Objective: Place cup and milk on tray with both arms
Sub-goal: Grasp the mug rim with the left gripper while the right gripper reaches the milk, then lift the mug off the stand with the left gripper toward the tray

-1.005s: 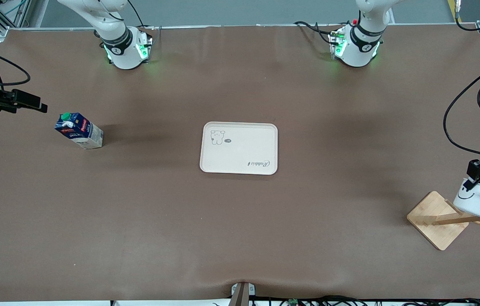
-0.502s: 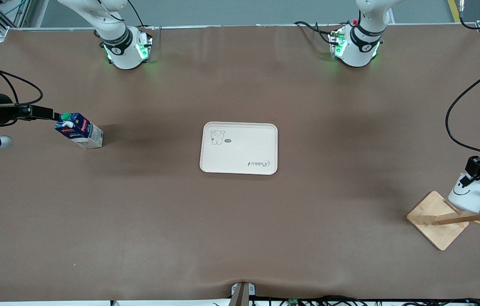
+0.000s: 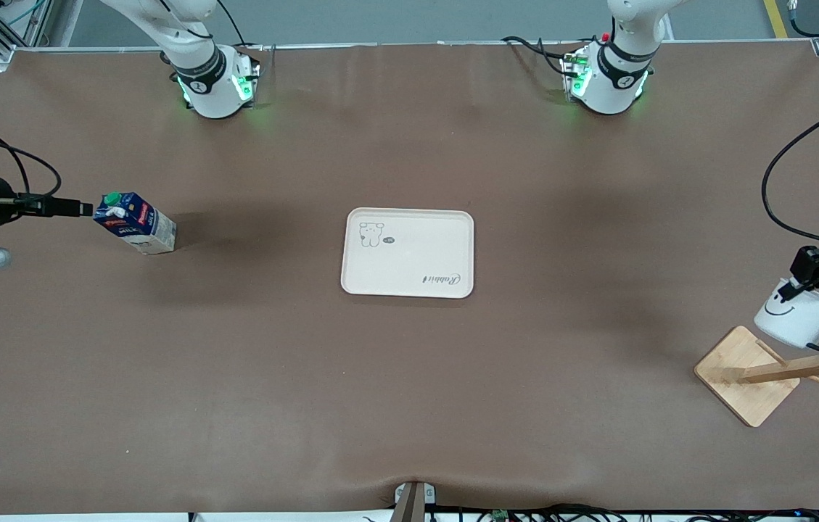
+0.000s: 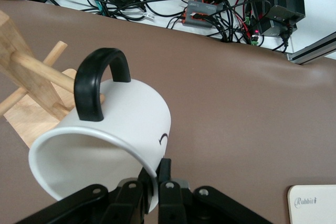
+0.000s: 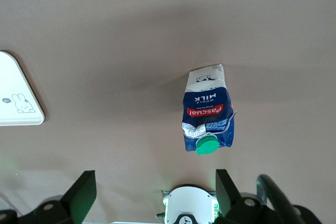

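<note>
Left gripper (image 3: 791, 292) is pinching the cup (image 3: 795, 323) by its thin hard rim, probably slippery, while the right gripper (image 5: 152, 192) hangs wide over the light, squashy milk (image 5: 207, 110), best grabbed across its flat sides

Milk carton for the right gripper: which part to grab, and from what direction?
Grip the milk carton across its flat side panels, mid-body, below the green cap. It stands upright on the table, so a level approach from the right arm's end of the table suits it. The right gripper is open above the cap.

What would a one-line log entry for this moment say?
left gripper: shut on cup above rack | right gripper: open above milk | tray: empty
</note>
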Available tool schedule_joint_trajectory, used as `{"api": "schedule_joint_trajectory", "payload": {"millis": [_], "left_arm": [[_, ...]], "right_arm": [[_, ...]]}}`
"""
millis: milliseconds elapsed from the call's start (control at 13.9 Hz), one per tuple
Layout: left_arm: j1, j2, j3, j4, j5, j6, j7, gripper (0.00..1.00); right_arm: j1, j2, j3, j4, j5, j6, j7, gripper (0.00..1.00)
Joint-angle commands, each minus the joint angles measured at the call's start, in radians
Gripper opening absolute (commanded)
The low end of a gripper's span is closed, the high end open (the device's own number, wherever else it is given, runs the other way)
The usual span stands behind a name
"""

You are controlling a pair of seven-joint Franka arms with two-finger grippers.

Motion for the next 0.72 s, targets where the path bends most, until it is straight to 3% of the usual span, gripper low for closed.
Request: {"api": "schedule_joint_trajectory", "payload": {"millis": [0, 359, 646], "left_arm": [[0.001, -0.034, -0.024, -0.004, 0.002, -0.050, -0.073, 0.00], [-0.001, -0.048, -0.105, 0.010, 0.010, -0.098, -0.293, 0.00], [-0.004, -0.035, -0.205, 0.009, 0.093, -0.098, -0.540, 0.00]], "right_arm": [[-0.014, 0.007, 0.014, 0.025, 0.019, -0.021, 0.022, 1.00], [-0.014, 0.033, 0.014, 0.028, 0.010, -0.027, 0.058, 1.00], [-0.020, 0.035, 0.012, 0.010, 0.008, -0.010, 0.058, 1.00]]}}
